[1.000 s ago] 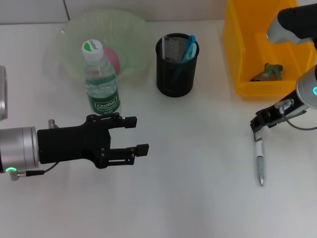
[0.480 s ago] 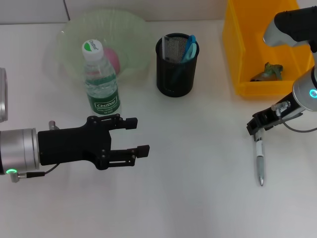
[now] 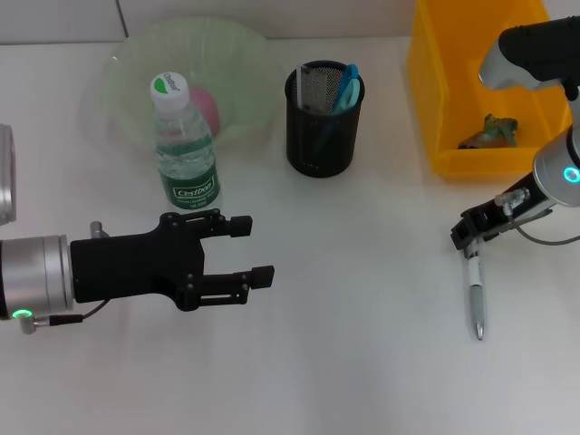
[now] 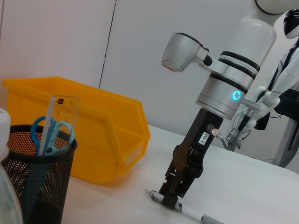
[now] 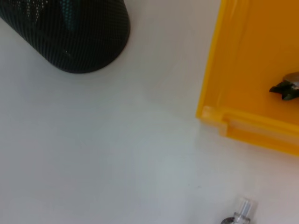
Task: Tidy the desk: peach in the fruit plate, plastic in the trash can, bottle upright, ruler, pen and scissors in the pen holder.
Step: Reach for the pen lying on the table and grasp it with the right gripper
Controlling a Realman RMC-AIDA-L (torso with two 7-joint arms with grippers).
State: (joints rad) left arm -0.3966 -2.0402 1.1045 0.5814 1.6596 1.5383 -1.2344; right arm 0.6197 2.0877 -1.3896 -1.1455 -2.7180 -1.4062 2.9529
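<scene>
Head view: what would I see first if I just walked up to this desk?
Probably the big yellow bin at the far right, with the right gripper down at one end of the pen lying on the desk in front of it. Next, the black left gripper, open near the front left, just before the upright bottle.
</scene>
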